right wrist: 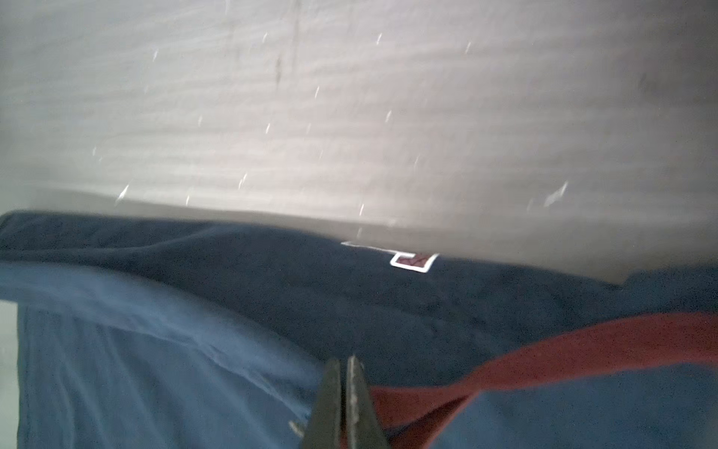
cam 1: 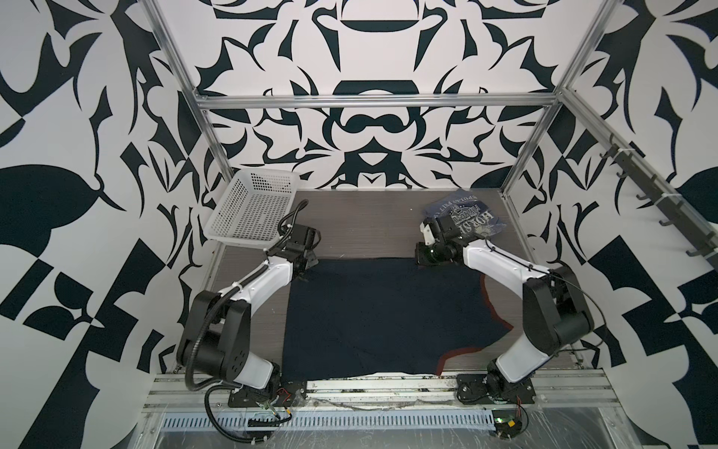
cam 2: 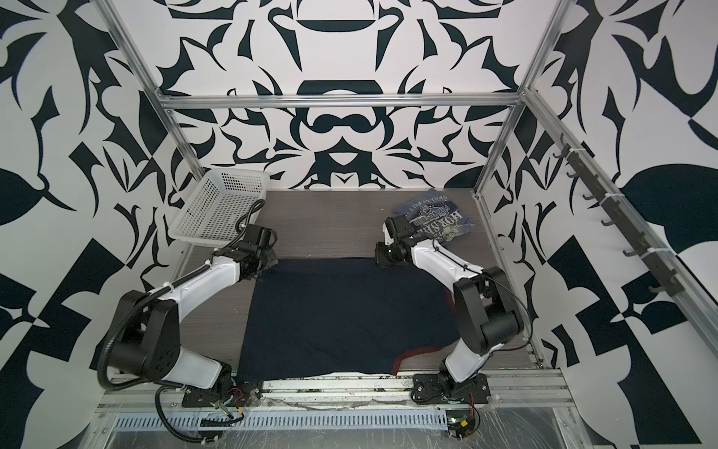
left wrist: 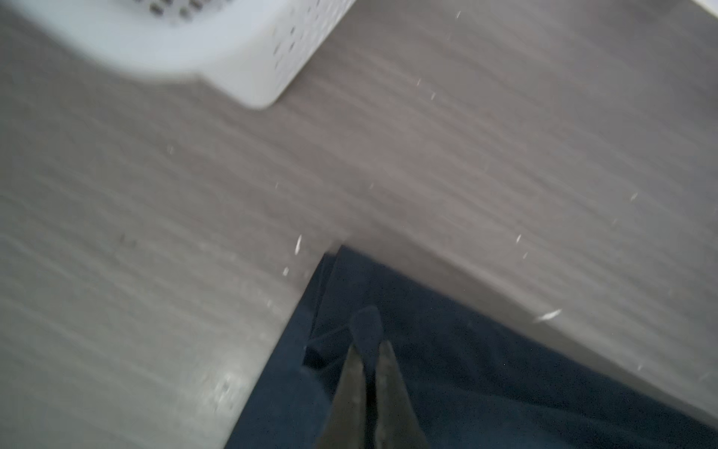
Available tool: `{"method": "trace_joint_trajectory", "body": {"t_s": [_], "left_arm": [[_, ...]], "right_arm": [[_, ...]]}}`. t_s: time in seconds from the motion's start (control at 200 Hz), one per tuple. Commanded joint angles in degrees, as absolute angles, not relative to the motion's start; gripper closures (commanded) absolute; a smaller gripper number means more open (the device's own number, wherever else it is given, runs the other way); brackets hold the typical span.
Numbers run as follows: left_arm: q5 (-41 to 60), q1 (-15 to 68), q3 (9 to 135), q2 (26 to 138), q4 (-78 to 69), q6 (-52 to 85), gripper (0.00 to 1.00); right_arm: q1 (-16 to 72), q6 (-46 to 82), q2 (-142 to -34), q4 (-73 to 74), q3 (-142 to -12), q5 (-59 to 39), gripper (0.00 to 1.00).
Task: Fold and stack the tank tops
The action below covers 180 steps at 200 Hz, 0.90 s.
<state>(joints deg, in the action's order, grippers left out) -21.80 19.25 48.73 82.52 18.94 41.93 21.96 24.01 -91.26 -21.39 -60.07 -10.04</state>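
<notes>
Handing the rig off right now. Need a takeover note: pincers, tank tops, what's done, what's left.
Left pincer: shut on the far left corner of the navy tank top.
Right pincer: shut, seemingly pinching its far right edge near the red trim.
Navy tank top lies spread mid-table; slate-blue tank top sits apart at the far right, print up.
Done: navy laid out; no stack yet.
Left: fold, then stack both.

Tank tops x2: navy top point(cam 1: 384, 315), blue top point(cam 1: 478, 215); basket point(cam 1: 229, 202) x1.
</notes>
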Motion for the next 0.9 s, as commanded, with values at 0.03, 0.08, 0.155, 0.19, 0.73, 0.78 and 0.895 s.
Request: {"method": "trace_joint_trajectory", "body": {"t_s": [0.03,0.08,0.155,0.19,0.73,0.78,0.895], "left_arm": [[-21.15,20.50,41.36,75.25,16.92,46.23,0.94],[-20.72,20.65,38.90,73.65,16.65,46.96,0.92],[-18.72,20.74,36.27,73.47,15.84,47.12,0.85],[-17.23,20.82,35.35,73.43,15.20,47.23,0.82],[-12.39,21.34,44.03,75.89,15.21,42.45,0.46],[-11.03,21.44,45.09,78.82,14.68,42.19,0.46],[-8.78,21.51,46.30,84.11,13.51,41.76,0.45]], "right_arm": [[23.23,26.73,-85.15,-18.19,-53.68,-7.95,1.00],[23.46,27.53,-84.05,-17.44,-50.96,-7.99,1.00],[23.47,28.59,-83.55,-16.45,-47.94,-7.76,0.93],[23.47,28.90,-83.57,-16.39,-47.15,-7.61,0.83],[-2.42,34.93,-86.55,-31.23,-63.84,2.77,0.37],[-3.84,35.93,-89.39,-31.05,-65.65,1.78,0.37],[-4.99,37.58,-95.55,-30.59,-69.35,-0.74,0.36]]}}
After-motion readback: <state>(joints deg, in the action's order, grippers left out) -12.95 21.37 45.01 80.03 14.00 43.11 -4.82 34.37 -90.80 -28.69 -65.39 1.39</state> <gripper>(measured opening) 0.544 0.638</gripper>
